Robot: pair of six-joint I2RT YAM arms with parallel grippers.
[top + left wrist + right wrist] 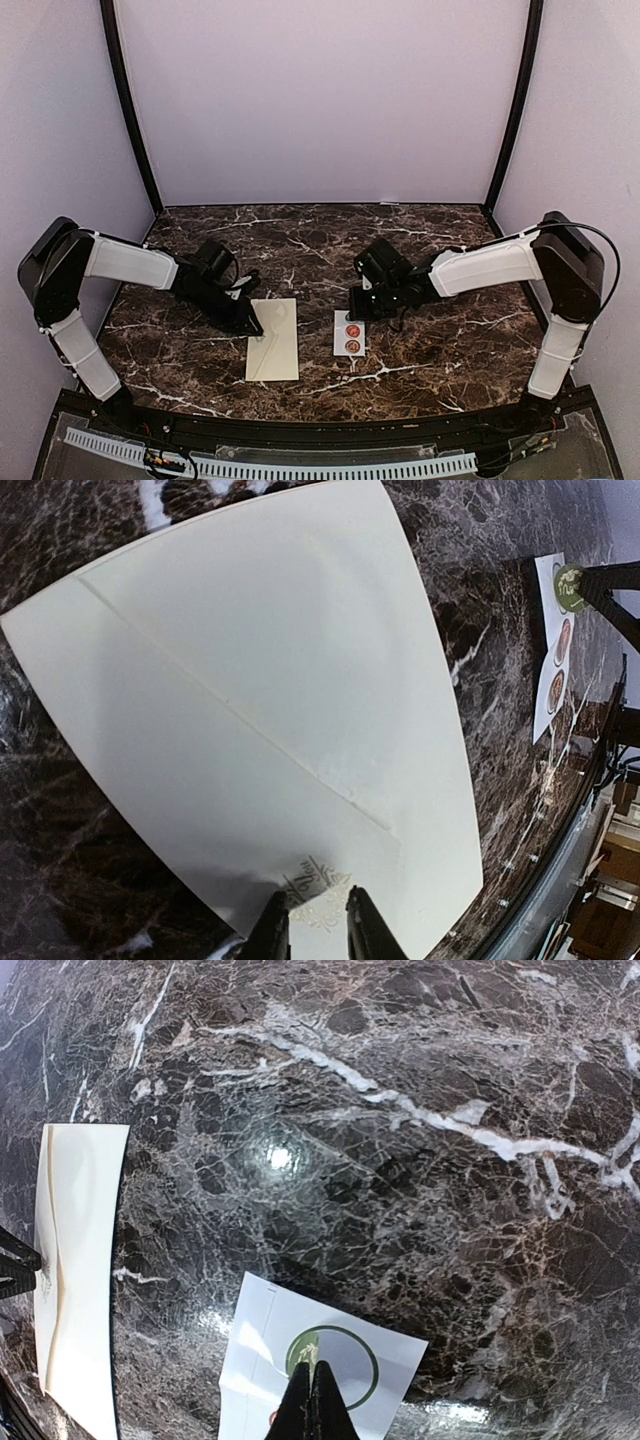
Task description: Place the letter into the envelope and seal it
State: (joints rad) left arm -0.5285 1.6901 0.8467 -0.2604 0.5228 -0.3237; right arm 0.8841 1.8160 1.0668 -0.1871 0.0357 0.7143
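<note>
The cream envelope [272, 340] lies flat on the marble table, filling the left wrist view [280, 680], with a diagonal fold line across it. A printed ornament shows on it just inside its edge. My left gripper [256, 328] rests on that edge, jaws a little apart [312, 908] with the printed ornament between them. My right gripper [356, 312] is shut [314, 1368] on the edge of a round green sticker [303, 1348], partly lifted off the white sticker sheet [255, 1360].
The sticker sheet [350, 333] lies just right of the envelope and carries two more round reddish stickers [556, 670]. Dark marble table [450, 340] surrounds both. The table's near rim [560, 830] runs close in front of the envelope.
</note>
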